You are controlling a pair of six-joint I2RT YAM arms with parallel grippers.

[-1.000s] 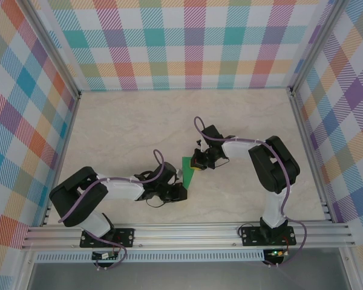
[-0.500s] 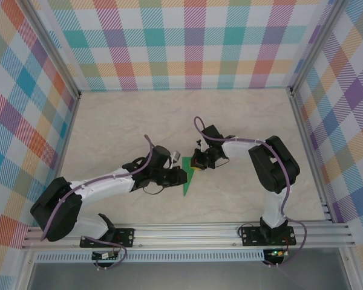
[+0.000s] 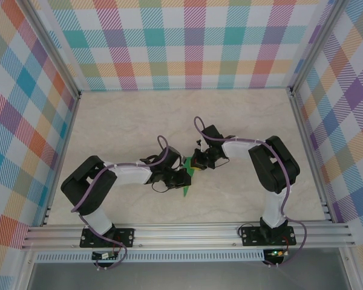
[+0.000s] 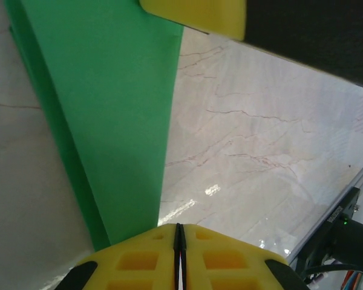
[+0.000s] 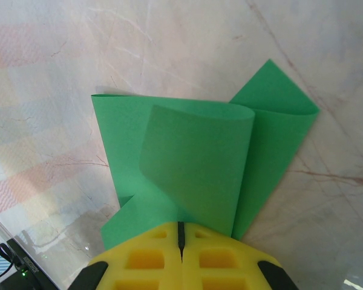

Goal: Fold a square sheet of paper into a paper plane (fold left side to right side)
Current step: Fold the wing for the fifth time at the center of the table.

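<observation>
So, the folded green paper (image 5: 193, 163) lies on the counter (image 3: 127, 127) near the middle of the overhead frame. Left end effector (image 4: 179, 241) is slightly open at its narrow tip. Right end effector (image 5: 181, 238) is pressed together at the wider end, one flap curling up.

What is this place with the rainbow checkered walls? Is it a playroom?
Probably a robot practice booth, not a playroom: plaid multicolour walls on a metal frame, a marble-look tabletop, and two white robot arms working on folded bright-green paper.
</observation>
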